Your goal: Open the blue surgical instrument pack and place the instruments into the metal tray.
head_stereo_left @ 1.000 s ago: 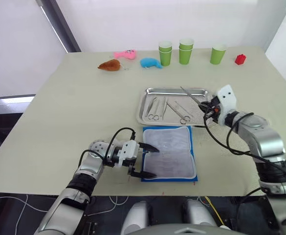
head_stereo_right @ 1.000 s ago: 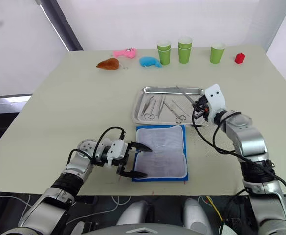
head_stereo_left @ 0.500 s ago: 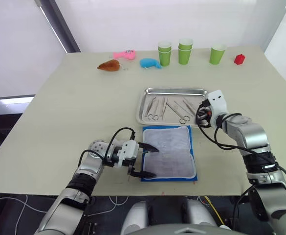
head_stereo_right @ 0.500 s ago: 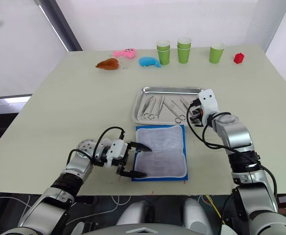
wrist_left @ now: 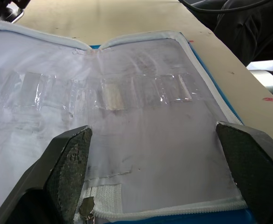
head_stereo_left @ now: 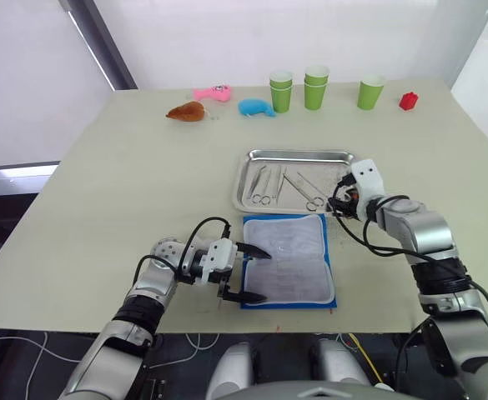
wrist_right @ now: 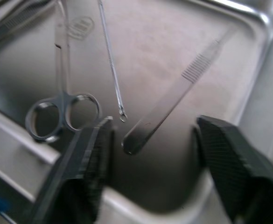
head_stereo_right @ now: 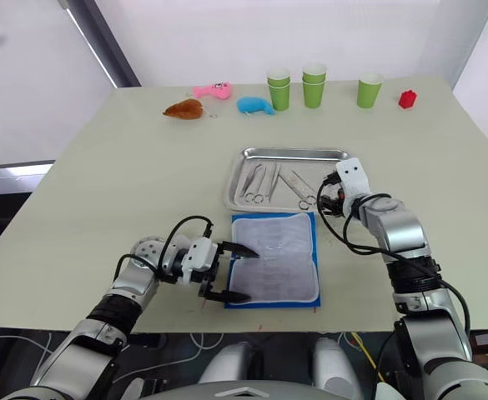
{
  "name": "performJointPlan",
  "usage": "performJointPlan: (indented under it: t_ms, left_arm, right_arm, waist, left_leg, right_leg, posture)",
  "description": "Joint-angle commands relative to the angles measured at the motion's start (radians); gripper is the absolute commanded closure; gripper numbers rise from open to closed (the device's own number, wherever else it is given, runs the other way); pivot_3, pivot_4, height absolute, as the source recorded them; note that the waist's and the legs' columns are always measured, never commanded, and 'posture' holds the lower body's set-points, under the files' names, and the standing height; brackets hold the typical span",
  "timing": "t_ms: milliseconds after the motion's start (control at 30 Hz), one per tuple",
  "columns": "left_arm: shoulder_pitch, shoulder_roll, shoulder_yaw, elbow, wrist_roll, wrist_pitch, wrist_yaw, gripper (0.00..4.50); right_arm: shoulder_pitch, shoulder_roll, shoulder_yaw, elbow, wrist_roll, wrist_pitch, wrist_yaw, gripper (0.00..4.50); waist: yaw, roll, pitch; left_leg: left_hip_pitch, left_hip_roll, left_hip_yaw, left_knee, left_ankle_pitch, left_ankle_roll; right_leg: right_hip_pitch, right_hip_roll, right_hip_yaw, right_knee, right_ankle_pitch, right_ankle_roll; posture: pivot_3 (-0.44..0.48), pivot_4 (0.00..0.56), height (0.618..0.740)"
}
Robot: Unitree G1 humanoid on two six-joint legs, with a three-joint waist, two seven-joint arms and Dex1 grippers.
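With the instruments (head_stereo_left: 289,185) lying in the metal tray (head_stereo_left: 294,156) and the right gripper (wrist_right: 148,140) spread empty over its rim, careless withdrawal could snag one, while the open left gripper (head_stereo_left: 256,273) straddles the unfolded blue surgical instrument pack (head_stereo_left: 289,258).

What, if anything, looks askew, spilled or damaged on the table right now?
Nothing stands out. The blue surgical instrument pack lies open and flat, its clear loops empty. The instruments lie inside the metal tray, none over the rim. The right tool is open above the tray's corner; the left tool is open over the pack.
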Motion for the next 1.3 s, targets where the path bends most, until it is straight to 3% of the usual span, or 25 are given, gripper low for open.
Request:
performJointPlan:
  t_ms: [33, 367, 567, 667, 733, 867, 1133, 1300]
  left_arm:
    - [0.097, 0.007, -0.069, 0.169, 0.120, 0.028, 0.021, 0.00]
    - [0.112, 0.032, -0.010, 0.001, 0.010, 0.081, -0.040, 0.00]
    - [0.127, 0.072, 0.069, -0.261, -0.143, 0.226, -0.045, 0.00]
    - [0.123, 0.098, 0.124, -0.364, -0.212, 0.291, -0.021, 0.00]
    - [0.122, 0.111, 0.160, -0.421, -0.251, 0.343, 0.007, 0.00]
    - [0.113, 0.136, 0.239, -0.506, -0.318, 0.444, 0.076, 0.00]
    - [0.140, 0.236, 0.478, -0.529, -0.397, 0.606, 0.246, 0.00]
    - [0.245, 0.320, 0.606, -0.473, -0.389, 0.635, 0.251, 0.00]
  right_arm:
    - [-0.013, -0.041, 0.004, -0.070, -0.008, -0.130, 0.057, 0.08]
    - [0.119, -0.106, -0.062, -0.243, 0.044, -0.253, 0.148, 0.08]
    - [0.305, -0.145, -0.141, -0.372, 0.138, -0.348, 0.253, 0.08]
    - [0.390, -0.159, -0.201, -0.409, 0.186, -0.425, 0.316, 0.08]
    - [0.441, -0.170, -0.228, -0.423, 0.212, -0.465, 0.353, 0.08]
    - [0.541, -0.188, -0.276, -0.439, 0.256, -0.528, 0.408, 0.08]
    - [0.711, -0.201, -0.424, -0.421, 0.380, -0.635, 0.522, 0.08]
    - [0.846, -0.222, -0.501, -0.403, 0.409, -0.704, 0.614, 0.08]
  waist:
    - [0.000, 0.000, 0.000]
    - [-0.009, -0.001, 0.002]
    - [-0.010, -0.014, 0.015]
    - [-0.005, -0.017, 0.019]
    - [0.003, -0.032, 0.033]
    - [0.004, -0.040, 0.041]
    - [0.003, -0.042, 0.047]
    - [0.003, -0.041, 0.048]
  left_leg:
    - [0.000, 0.000, 0.000, 0.000, 0.000, 0.000]
    - [-0.002, 0.000, 0.000, 0.000, 0.000, 0.000]
    - [-0.009, 0.002, 0.000, -0.003, 0.000, 0.000]
    - [-0.024, 0.002, -0.002, 0.000, 0.000, 0.000]
    - [-0.040, 0.002, -0.002, 0.006, -0.002, 0.002]
    - [-0.042, 0.002, -0.004, 0.007, -0.002, 0.002]
    - [-0.044, 0.001, -0.007, 0.011, -0.002, 0.002]
    - [-0.043, 0.002, -0.008, 0.011, -0.002, 0.002]
  right_leg:
    - [0.000, 0.000, 0.000, 0.000, 0.000, 0.000]
    - [-0.002, 0.002, 0.001, 0.000, 0.002, 0.003]
    - [-0.009, 0.006, 0.001, 0.000, 0.002, 0.003]
    - [-0.022, 0.007, 0.000, 0.001, 0.002, 0.003]
    - [-0.035, 0.005, 0.000, 0.003, 0.005, -0.001]
    - [-0.035, 0.002, -0.003, 0.003, 0.005, -0.001]
    - [-0.034, 0.001, -0.007, 0.006, 0.005, -0.001]
    - [-0.035, 0.001, -0.008, 0.009, 0.005, -0.001]
  posture:
    - [0.000, 0.150, 0.740]
    - [0.000, 0.150, 0.740]
    - [0.000, 0.150, 0.740]
    - [0.000, 0.150, 0.740]
    - [0.000, 0.150, 0.740]
    - [0.000, 0.150, 0.740]
    - [0.000, 0.150, 0.740]
    - [0.000, 0.150, 0.740]
